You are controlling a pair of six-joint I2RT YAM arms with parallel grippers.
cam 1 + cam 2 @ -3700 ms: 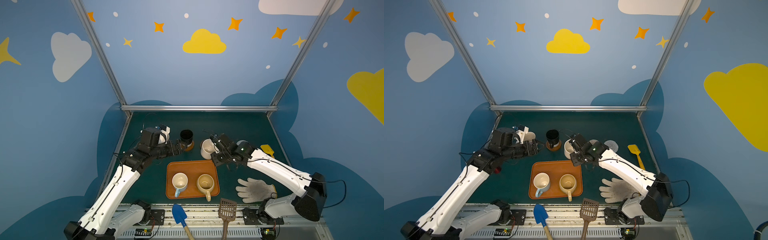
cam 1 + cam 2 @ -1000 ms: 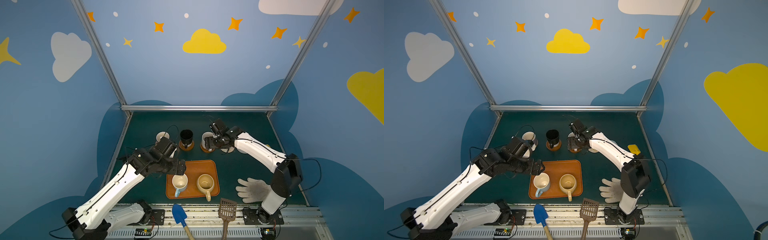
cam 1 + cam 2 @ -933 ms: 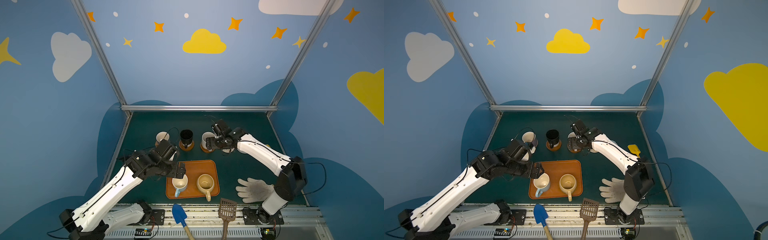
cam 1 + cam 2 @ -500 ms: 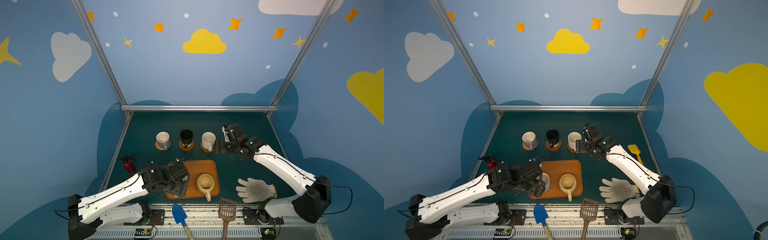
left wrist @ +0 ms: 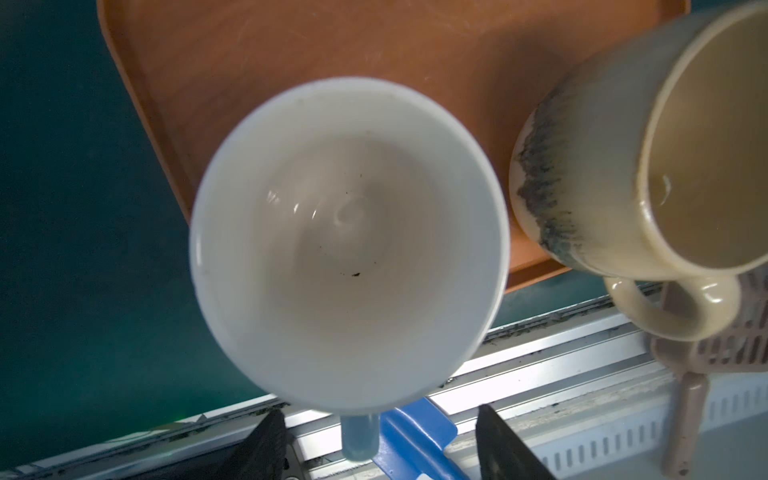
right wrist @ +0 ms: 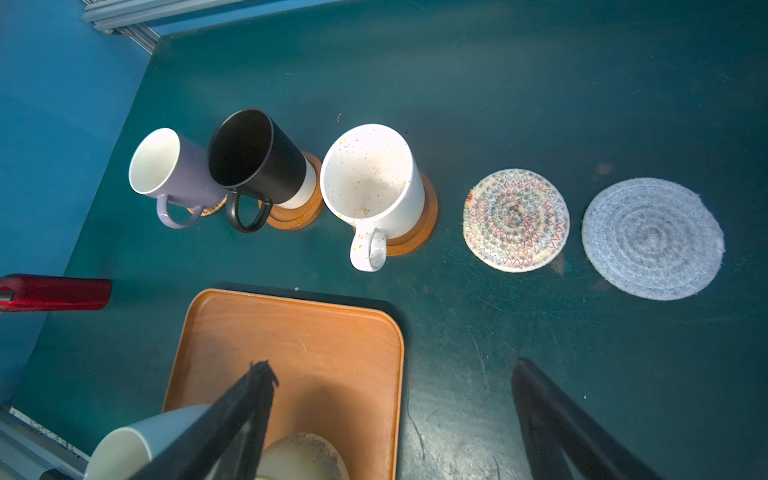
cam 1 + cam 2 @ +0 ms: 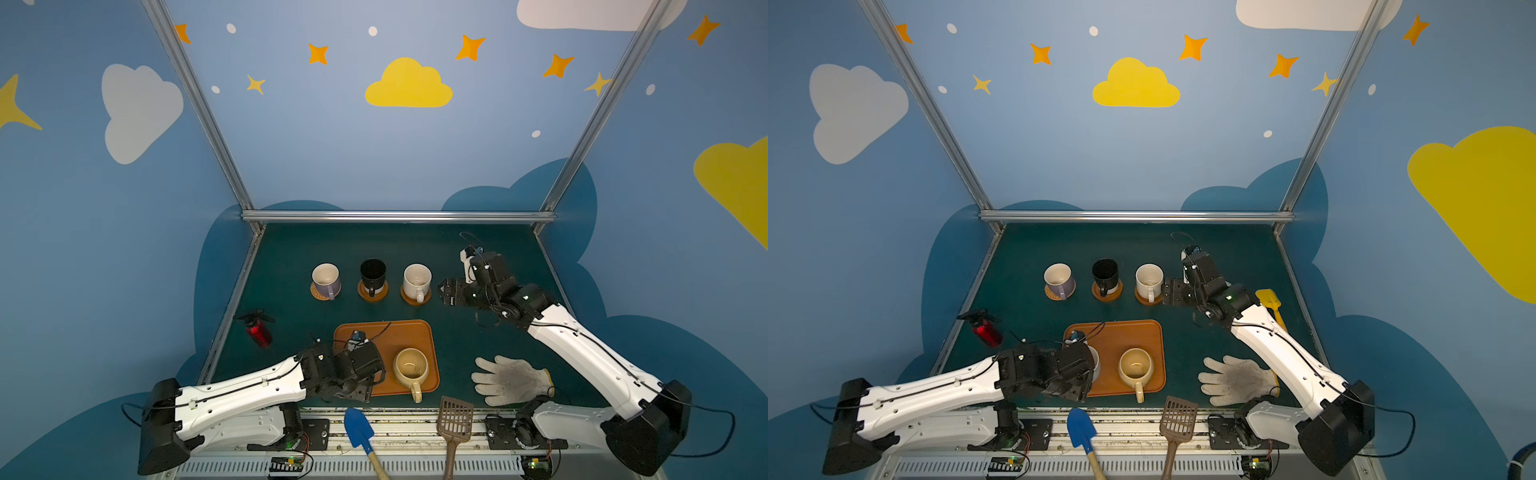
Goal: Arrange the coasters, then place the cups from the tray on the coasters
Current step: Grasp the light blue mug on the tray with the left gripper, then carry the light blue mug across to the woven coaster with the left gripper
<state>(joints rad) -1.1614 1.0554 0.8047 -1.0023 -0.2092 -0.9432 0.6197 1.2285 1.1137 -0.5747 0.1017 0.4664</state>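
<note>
Cups and coasters sit on a dark green table [image 7: 478, 249] with blue walls painted with clouds and stars all around. Three cups stand in a row at the back: the lavender cup [image 7: 326, 280] on the woven coaster [image 7: 318, 293], the black cup [image 7: 372, 274] on a brown coaster [image 7: 372, 293], and the speckled white cup [image 7: 417, 280] on another brown coaster [image 7: 409, 298]. The orange tray [image 7: 409, 332] lies near the front with the tan cup [image 7: 411, 366] on it. The left gripper [image 5: 380, 436] hangs over the tray's left part, right above the light blue cup [image 5: 349, 245]; its two black fingers [image 5: 266, 440] stand apart on either side of the cup's handle, and I cannot tell if they touch it. The right gripper [image 7: 444, 292] is wide open and holds nothing, just beside the speckled cup. Only the right wrist view shows the cream coaster [image 6: 516, 220] and the grey-white coaster [image 6: 652, 239], both bare. The top views show a glove [image 7: 509, 379], a blue shovel [image 7: 359, 432] and a brown scoop [image 7: 455, 419].
</note>
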